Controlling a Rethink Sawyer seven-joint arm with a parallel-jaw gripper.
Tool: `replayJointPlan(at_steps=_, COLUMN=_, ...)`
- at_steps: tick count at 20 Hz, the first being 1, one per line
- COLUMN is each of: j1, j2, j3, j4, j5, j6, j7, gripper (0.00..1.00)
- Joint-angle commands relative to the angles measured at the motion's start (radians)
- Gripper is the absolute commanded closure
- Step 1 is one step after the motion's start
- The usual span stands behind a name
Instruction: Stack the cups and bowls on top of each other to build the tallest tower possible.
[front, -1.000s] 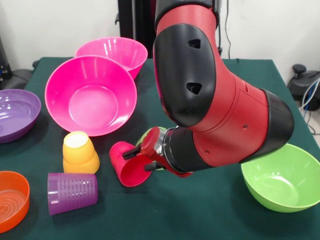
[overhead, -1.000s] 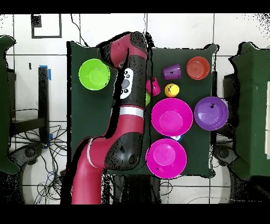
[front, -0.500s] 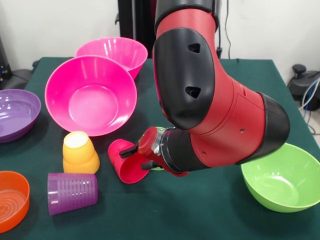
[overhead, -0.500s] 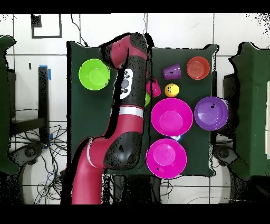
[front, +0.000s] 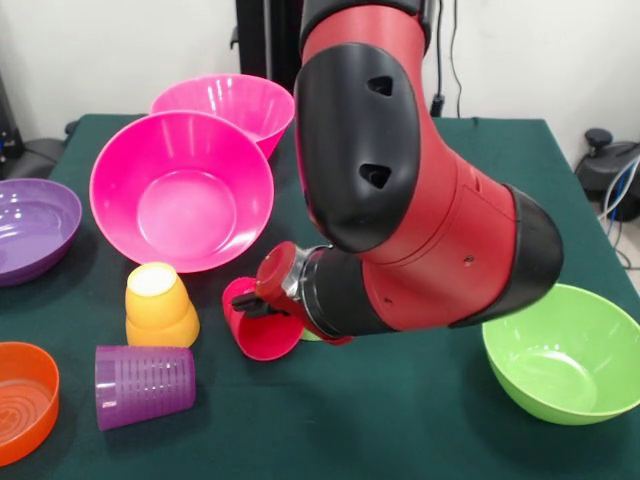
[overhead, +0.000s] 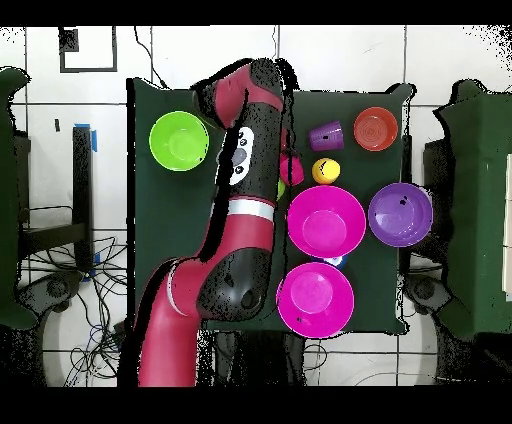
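The red cup (front: 262, 328) lies on its side mid-table, mouth turned to the front and to the right. My gripper (front: 252, 304) sits right at the cup's rim, and the wrist hides most of it, so its state does not show. The yellow-orange cup (front: 160, 305) stands upside down to the left. In front of it the purple cup (front: 143, 385) lies on its side. Two hot pink bowls (front: 180, 190) (front: 225, 100) stand behind. The overhead view shows the red cup (overhead: 293, 168) at the arm's edge, with a sliver of the small green bowl (overhead: 281, 188) beside it.
The purple bowl (front: 30, 228) and the orange bowl (front: 22, 400) sit at the left edge, and the lime green bowl (front: 565, 355) at the front right. A small blue bowl (overhead: 335, 261) peeks out between the pink bowls. My arm's bulk overhangs the table's middle.
My arm has swung left, bringing the gripper further over the red cup's rim. The cup has tipped slightly and stays in about the same spot.
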Motion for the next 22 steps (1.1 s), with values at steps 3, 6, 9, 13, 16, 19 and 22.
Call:
replayJointPlan(at_steps=3, j1=-0.025, j2=0.057, j3=0.023, j4=0.034, j5=0.039, j6=0.038, j7=0.115, gripper=1.00)
replayJointPlan(at_steps=6, j1=-0.021, j2=0.044, j3=0.024, j4=0.043, j5=0.045, j6=0.043, j7=0.120, gripper=1.00)
replayJointPlan(at_steps=9, j1=0.023, j2=-0.048, j3=0.084, j4=0.159, j5=0.047, j6=0.016, j7=0.069, gripper=1.00)
replayJointPlan(at_steps=13, j1=0.093, j2=-0.358, j3=0.278, j4=0.571, j5=0.045, j6=-0.304, j7=-0.056, gripper=1.00)
replayJointPlan(at_steps=16, j1=0.102, j2=-0.528, j3=0.352, j4=0.788, j5=0.052, j6=-0.454, j7=-0.151, gripper=1.00)
replayJointPlan(at_steps=19, j1=0.098, j2=-0.575, j3=0.370, j4=0.843, j5=0.047, j6=-0.490, j7=-0.162, gripper=1.00)
replayJointPlan(at_steps=22, j1=0.088, j2=-0.591, j3=0.386, j4=0.848, j5=0.040, j6=-0.504, j7=-0.164, gripper=1.00)
